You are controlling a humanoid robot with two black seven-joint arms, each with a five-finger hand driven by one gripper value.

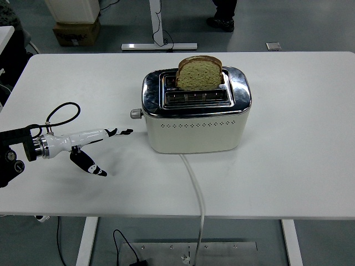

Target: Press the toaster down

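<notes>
Press not achieved: toaster [195, 117] lever [135, 113] raised, bread [199, 73] popped up; left robot hand [94, 145] spread, empty, apart from lever

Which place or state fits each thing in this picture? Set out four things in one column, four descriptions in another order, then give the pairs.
Things:
1. slice of brown bread
2. small grey toaster lever knob
3. white power cord
4. robot's white left hand

Descriptions:
A. runs off the table's near edge
B. stands tall in the rear slot
C. left of the toaster, touching nothing
D. high on the toaster's left end

Pairs: 1-B, 2-D, 3-A, 4-C
</notes>
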